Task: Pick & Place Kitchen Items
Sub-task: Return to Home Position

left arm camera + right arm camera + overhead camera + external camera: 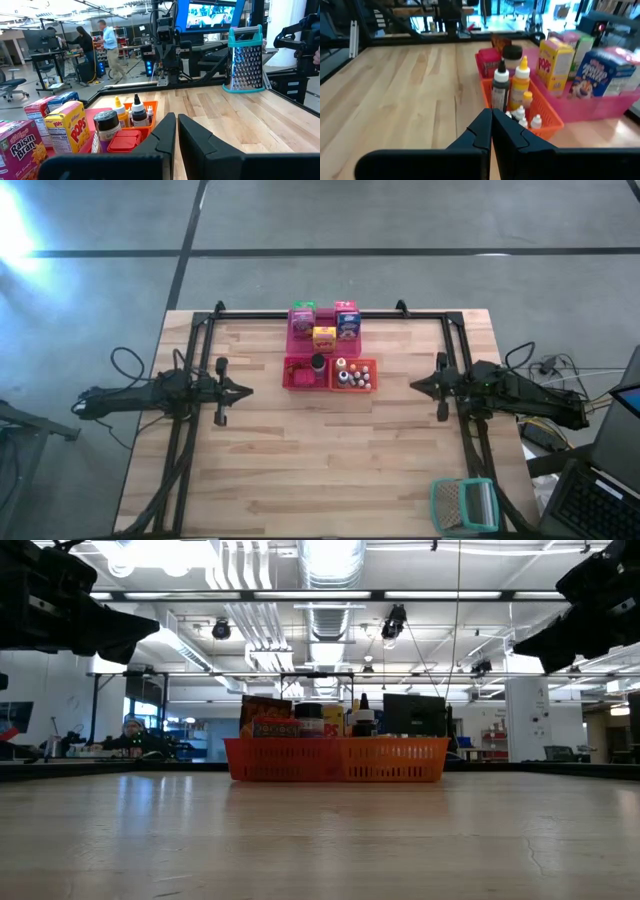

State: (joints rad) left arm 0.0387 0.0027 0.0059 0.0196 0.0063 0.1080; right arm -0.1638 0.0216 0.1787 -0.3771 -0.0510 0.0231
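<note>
Left tool (176,118), right tool (491,114) clenched, empty; wrist views show Pops carton (65,127) print.

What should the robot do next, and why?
Probably just park both arms: the left claw and right claw hang shut and empty, well clear of the trays, and all groceries in view sit inside those.

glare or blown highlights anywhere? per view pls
High view: glare patch on the floor at the picture's upper-left corner; table evenly lit. Low view: ceiling lights blown out, with a sheen on the tabletop. Left wrist view: bright monitor in the background. Right wrist view: pale sheen on the wood by the pink tray.
</note>
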